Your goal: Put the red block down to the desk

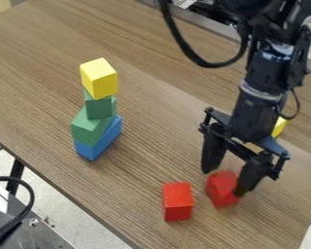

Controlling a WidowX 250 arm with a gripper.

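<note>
1. Spare red block (178,202): upright on the wooden desk (142,168), nearest of the 2 red ones. Stands well apart from the stack, leaving its sides free.
2. Red block for placing (220,191): just beyond and beside item 1, low at the desk surface, turned at an angle to its neighbour. Full contact with the wood: cannot tell. Probably kept low so as to settle without a drop.
3. Gripper (225,184): pointing down, astride item 2, in touch with its side. How far open, and whether gripping or merely surrounding: cannot tell. Likely set so low for a gentle release; calls next for a clean letting-go and a straight lift. Could nudge item 2 into item 1 by swinging sideways.
4. Blue block (101,142): at the stack's foot, long side down, giving a broad base.
5. Lower green block (90,126): on the blue, askew.
6. Upper green block (101,107): on item 5, smaller in look.
7. Top yellow block (99,79): crowning the pile of 4, turned cornerwise. Looks easy to topple.
8. Far yellow block (280,127): behind the gripper, partly hidden.
</note>
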